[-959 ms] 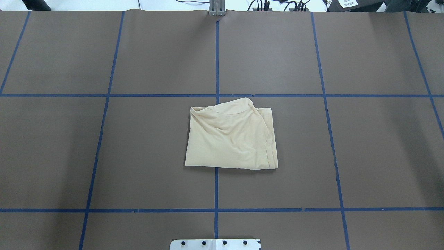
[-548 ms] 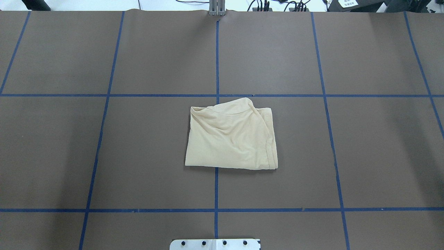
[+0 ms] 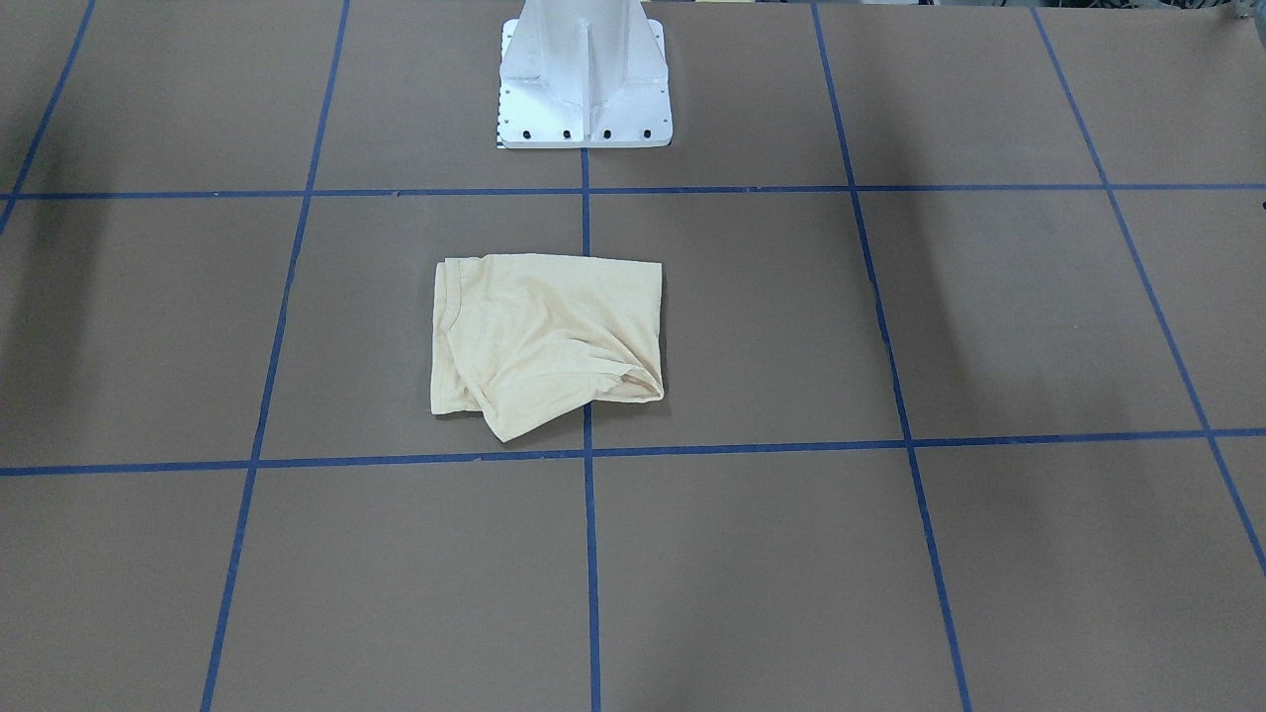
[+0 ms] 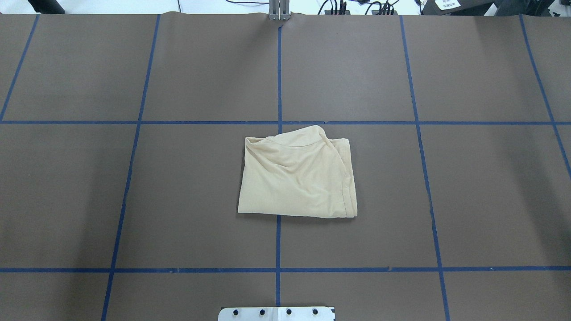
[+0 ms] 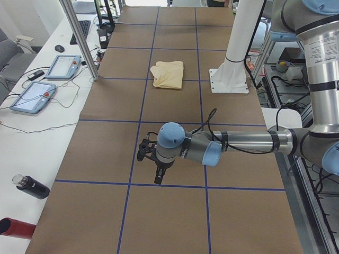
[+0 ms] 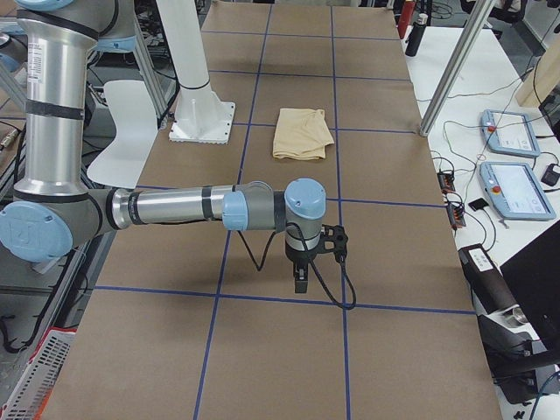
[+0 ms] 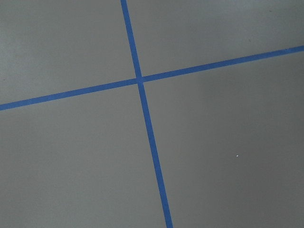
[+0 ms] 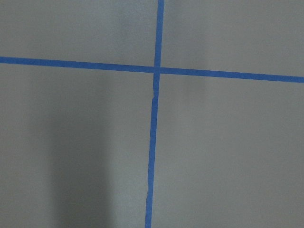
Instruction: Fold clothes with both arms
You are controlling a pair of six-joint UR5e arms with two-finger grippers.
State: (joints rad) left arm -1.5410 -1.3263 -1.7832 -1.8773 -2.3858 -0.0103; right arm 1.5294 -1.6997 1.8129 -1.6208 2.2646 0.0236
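**Folded T-shirt (image 4: 297, 178) waits at centre**

It lies as a nearly square packet in the middle of the counter (image 4: 178, 200), unchanged from one second ago. The left gripper (image 5: 157, 172) and the right gripper (image 6: 300, 278) hang well apart from it, at opposite ends, neither clearly nearer. Whether their jaws are apart or together, I cannot tell.

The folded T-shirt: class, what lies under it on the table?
The T-shirt rests on the brown table, across a blue tape line that enters under its far edge and leaves at its near edge. The tape between is hidden.
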